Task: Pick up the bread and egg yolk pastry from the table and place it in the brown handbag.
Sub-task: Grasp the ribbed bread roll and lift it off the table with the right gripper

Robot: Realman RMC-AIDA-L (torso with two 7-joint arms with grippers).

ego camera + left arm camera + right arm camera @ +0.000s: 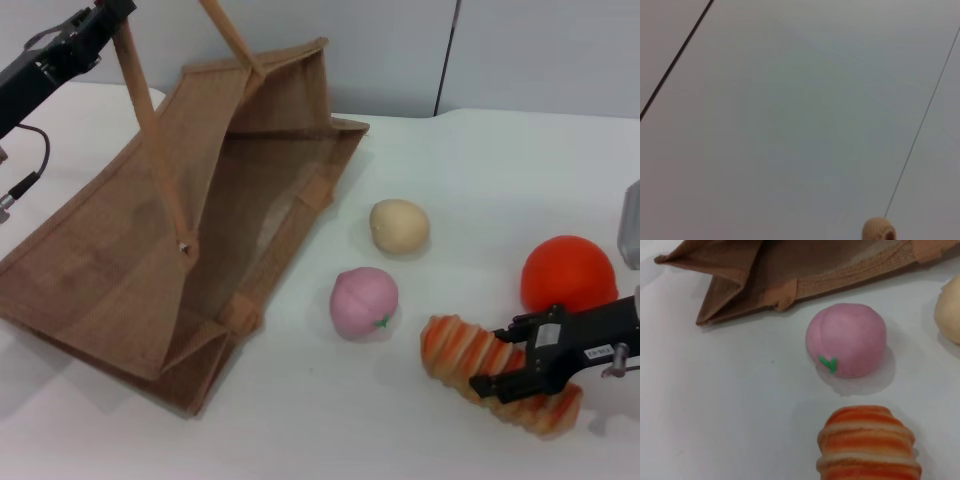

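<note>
The bread, a ridged orange and cream loaf, lies at the front right of the table, and its end shows in the right wrist view. My right gripper reaches in from the right, its black fingers clasping the loaf on both sides. The egg yolk pastry, a pale beige ball, sits free behind it, at the frame edge in the right wrist view. The brown handbag lies on the left with its mouth facing the foods. My left gripper holds one of its handles up at top left.
A pink peach-like ball with a green mark rests between the bag's mouth and the bread. A round orange-red fruit sits just behind my right gripper. The white table runs back to a grey wall.
</note>
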